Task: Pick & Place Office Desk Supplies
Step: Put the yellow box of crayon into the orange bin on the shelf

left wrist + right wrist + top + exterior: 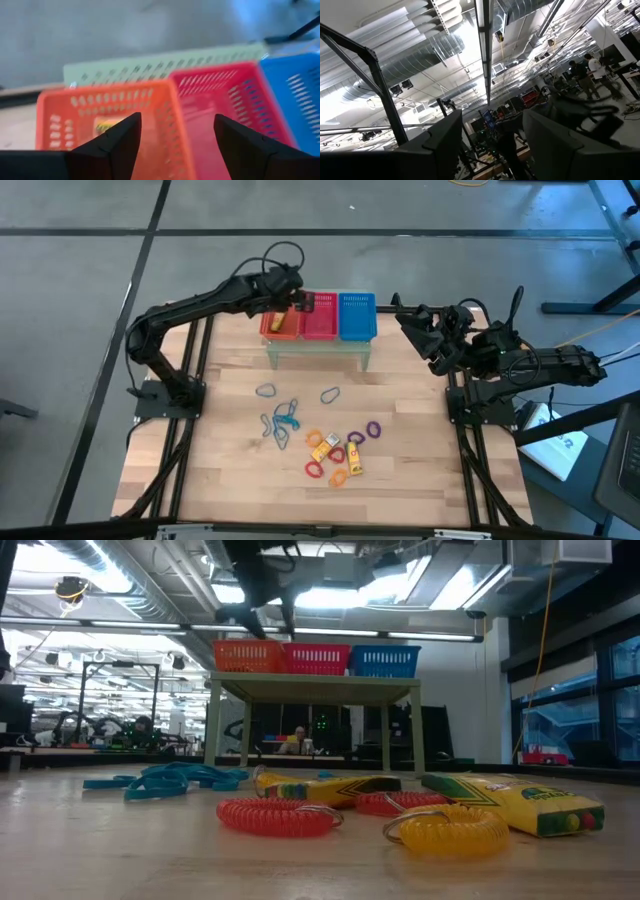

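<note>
Yellow block (105, 125) in orange basket (60, 107), under open left tool (175, 132)

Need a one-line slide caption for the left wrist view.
Open left gripper above the orange basket, a yellow block inside.

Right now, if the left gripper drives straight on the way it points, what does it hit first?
Probably the orange basket: the open left gripper hangs over its far wall beside the red basket. Depth unclear.
</note>
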